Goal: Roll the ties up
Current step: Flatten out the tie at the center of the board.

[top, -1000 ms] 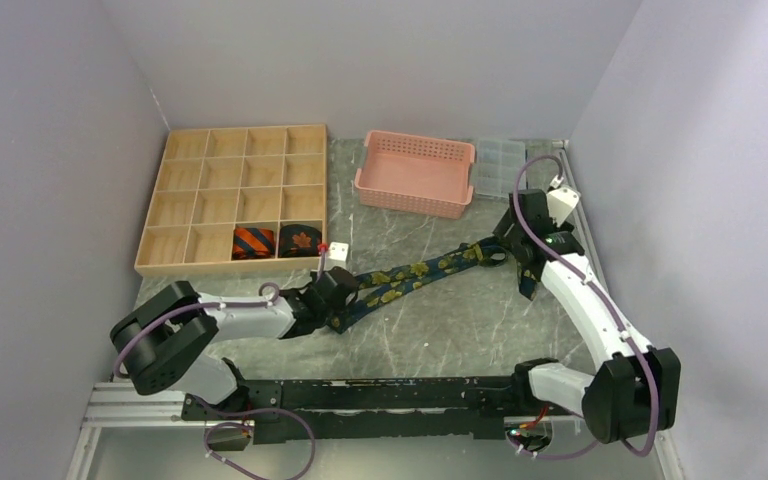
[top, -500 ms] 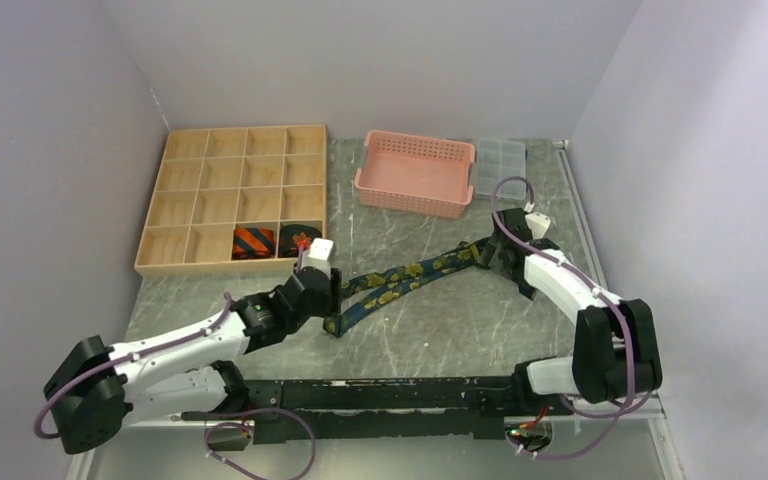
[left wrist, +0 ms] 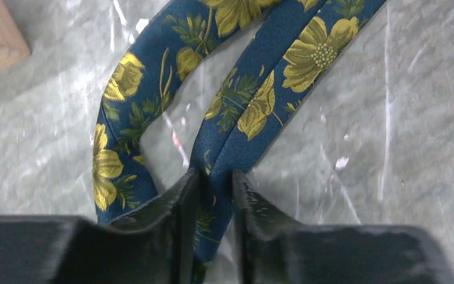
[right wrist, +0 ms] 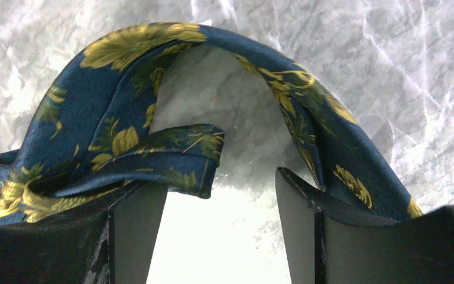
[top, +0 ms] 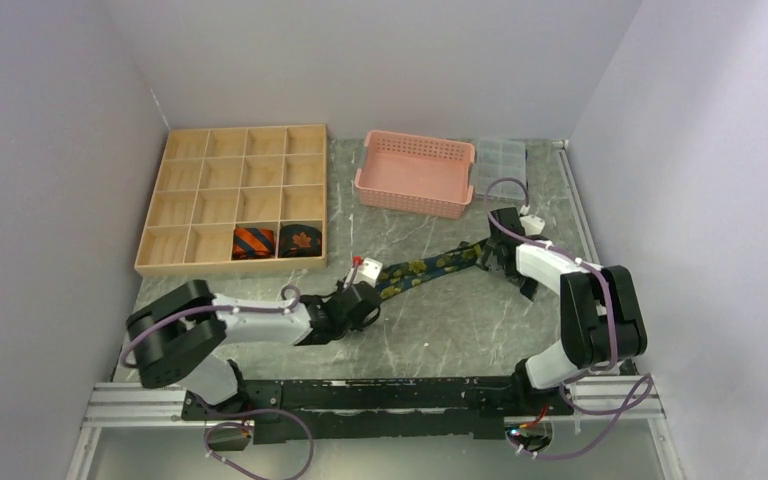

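Note:
A dark blue tie with a yellow-green floral print [top: 430,266] lies slantwise across the marble table, doubled into two strands. My left gripper [top: 365,297] sits at its near left end. In the left wrist view the jaws [left wrist: 214,174] are closed narrowly on one strand [left wrist: 254,112], and the other strand curves off to the left. My right gripper [top: 503,240] is at the tie's far right end. It stands open [right wrist: 221,177], with the tie [right wrist: 124,142] arching in front of and over both fingers and its folded end jutting between them. An orange-and-black striped tie [top: 253,241] and a black tie with an orange leaf motif [top: 300,240] sit rolled in the tray's front compartments.
A wooden compartment tray [top: 230,170] stands at the back left. A pink perforated basket [top: 415,172] sits at the back middle, with a clear plastic box [top: 500,163] next to it on the right. Grey walls close in on both sides.
My left gripper opened, shifted right along the tie and narrowed onto one strand, and the tie's near end now lies shorter. The right arm came down, its jaws a little narrower.

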Available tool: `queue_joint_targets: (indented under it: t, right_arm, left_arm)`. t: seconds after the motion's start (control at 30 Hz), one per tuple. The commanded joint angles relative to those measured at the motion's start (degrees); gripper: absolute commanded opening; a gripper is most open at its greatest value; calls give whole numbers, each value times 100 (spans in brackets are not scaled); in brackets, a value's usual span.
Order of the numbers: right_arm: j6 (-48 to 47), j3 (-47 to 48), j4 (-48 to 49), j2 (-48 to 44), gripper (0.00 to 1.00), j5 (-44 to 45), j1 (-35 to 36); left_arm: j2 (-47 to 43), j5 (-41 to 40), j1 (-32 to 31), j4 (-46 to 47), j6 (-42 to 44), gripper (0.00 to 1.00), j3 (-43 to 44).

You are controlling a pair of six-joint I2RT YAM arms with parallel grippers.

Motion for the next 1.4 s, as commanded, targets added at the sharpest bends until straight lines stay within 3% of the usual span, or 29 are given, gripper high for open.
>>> queue_joint_targets:
  t: [0.0, 0.07, 0.1, 0.4, 0.57, 0.77, 0.97, 1.07, 1.17, 1.37]
  right_arm:
    - [32, 183, -19, 121, 70, 342, -249]
    - [-17, 225, -153, 51, 69, 385, -405]
    - [-40, 265, -248, 11, 69, 442, -483]
    - [390, 882, -1252, -32, 72, 562, -1442]
    - [204, 2160, -2062, 511, 72, 1130, -1742]
    - [-560, 3632, -2646, 977, 74, 2053, -1867]
    - [-1499, 3713, -2403, 1104, 77, 2701, -1859]
    - [-1309, 3374, -2120, 833, 78, 2126, -1870]
    - [-867, 2844, -1529, 277, 79, 960, -1739]
    - [-105, 1661, -676, -776, 79, -125, -601]
  left_arm:
    - [889, -184, 135, 130, -50, 19, 2]
    - [1032, -175, 185, 274, -286, 4, -167]
    - [1047, -190, 220, 314, -405, 3, -271]
    - [403, 135, 974, 887, -1398, 3, -1317]
    - [381, 134, 1057, 976, -1563, 3, -1432]
    - [300, 137, 1121, 1124, -1591, 3, -1558]
    - [356, 167, 1126, 1153, -1529, 3, -1518]
    - [351, 207, 1126, 1157, -1452, 3, -1504]
    - [74, 325, 1101, 1195, -1283, 3, -1517]
    - [-1215, 56, 538, 670, -973, 3, -1288]
